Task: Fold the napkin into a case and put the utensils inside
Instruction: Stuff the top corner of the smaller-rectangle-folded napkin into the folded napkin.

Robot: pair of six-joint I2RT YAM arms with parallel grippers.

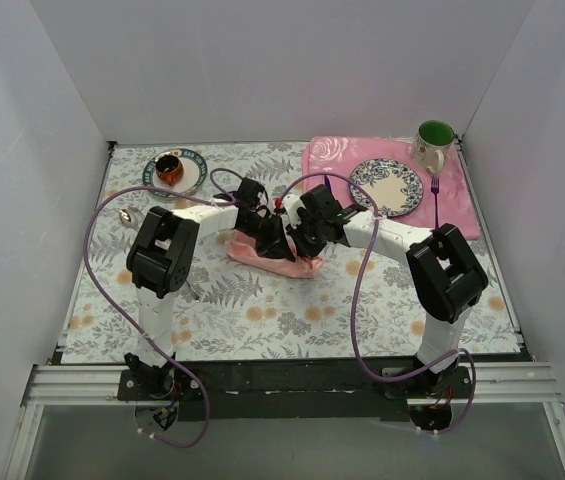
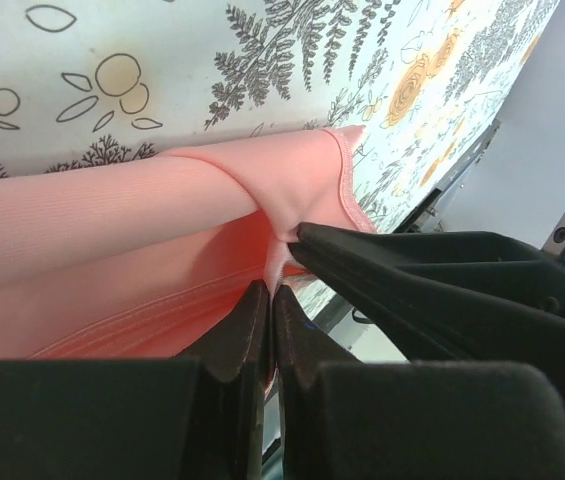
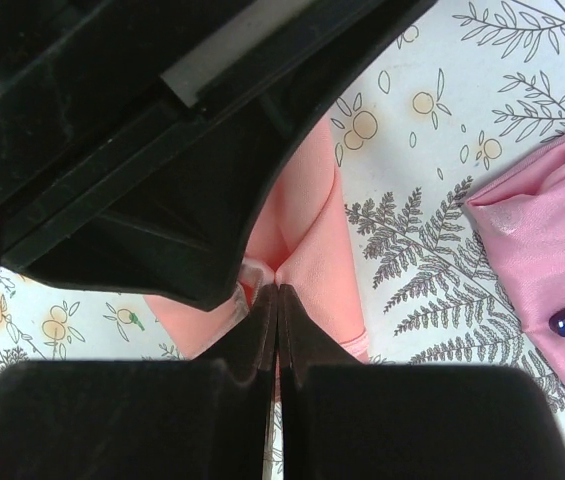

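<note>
The salmon-pink napkin [image 1: 262, 256] lies folded into a narrow oblong in the middle of the fern-print table. Both grippers meet over its right end. My left gripper [image 1: 280, 243] is shut on a pinch of the napkin's [image 2: 162, 200] edge, with cloth showing between its fingertips [image 2: 252, 305]. My right gripper [image 1: 304, 243] is shut on a fold of the napkin [image 3: 307, 230] right beside it, its jaws pressed together [image 3: 278, 290]. Each wrist view is partly blocked by the other gripper's black body. A small shiny piece [image 1: 125, 214], possibly one of the utensils, lies at the far left; it is too small to tell.
A rose-patterned pink placemat [image 1: 332, 155] at the back right carries a patterned plate [image 1: 386, 186], a green mug [image 1: 434, 140] and a purple fork [image 1: 435, 190]. A saucer with a brown cup [image 1: 170, 168] stands at the back left. White walls enclose the table.
</note>
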